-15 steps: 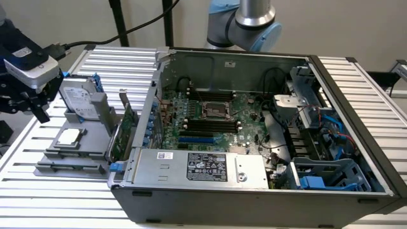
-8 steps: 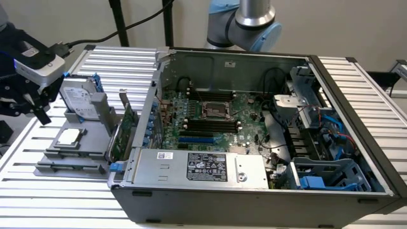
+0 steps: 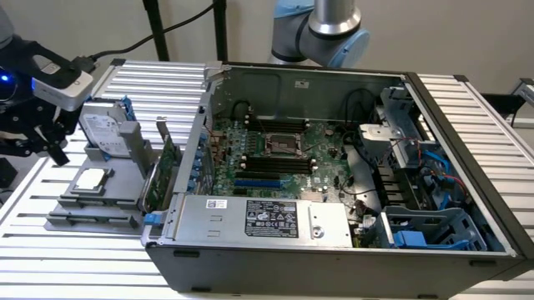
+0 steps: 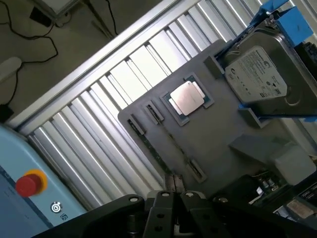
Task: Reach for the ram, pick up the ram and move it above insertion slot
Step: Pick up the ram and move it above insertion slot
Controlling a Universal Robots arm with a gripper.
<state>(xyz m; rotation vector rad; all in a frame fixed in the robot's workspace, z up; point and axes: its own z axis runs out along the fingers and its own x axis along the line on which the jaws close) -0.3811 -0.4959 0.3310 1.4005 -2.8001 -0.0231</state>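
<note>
Currently, at the exterior view's left, the hand (image 3: 37, 147) is hanging near the gray tray (image 3: 117, 187); it is closed. The ram (image 4: 157, 157) is sitting in a tray slot beside the processor (image 4: 187, 97). Rightward, the open computer case (image 3: 334, 269) is resting on the worktop (image 3: 75, 256).

The bench (image 3: 159, 81) has a metal top made of long silver slats with narrow dark gaps between them. Two things stand directly on it. A flat grey tray (image 3: 117, 187) lies at the exterior view's left, in the middle-left of the frame. Just beside it, an open dark computer case (image 3: 334, 265) takes the middle and right of the frame.
</note>
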